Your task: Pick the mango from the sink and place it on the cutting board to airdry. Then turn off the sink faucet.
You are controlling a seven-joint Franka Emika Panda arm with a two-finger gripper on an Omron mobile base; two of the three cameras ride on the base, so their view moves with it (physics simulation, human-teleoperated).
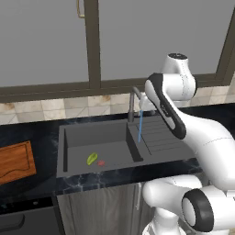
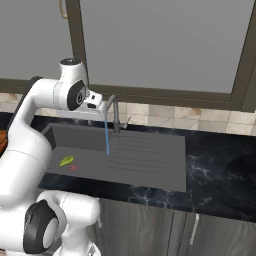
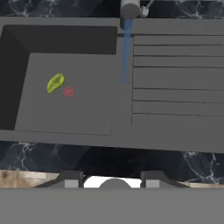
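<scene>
The mango (image 3: 55,82) lies on the floor of the sink (image 3: 78,118), at about 9 o'clock in the hand view, with a tiny red spot (image 3: 68,92) just beside it at its 4 o'clock. The sink faucet (image 3: 130,8) stands at 12 o'clock, a blue stream of water (image 3: 126,52) falling from it. The claw (image 3: 113,180) hangs high above the black marbled surface (image 3: 87,157), wide open and holding nothing. The cutting board (image 1: 16,160) rests at 9 o'clock in the left base view. No writing is legible.
</scene>
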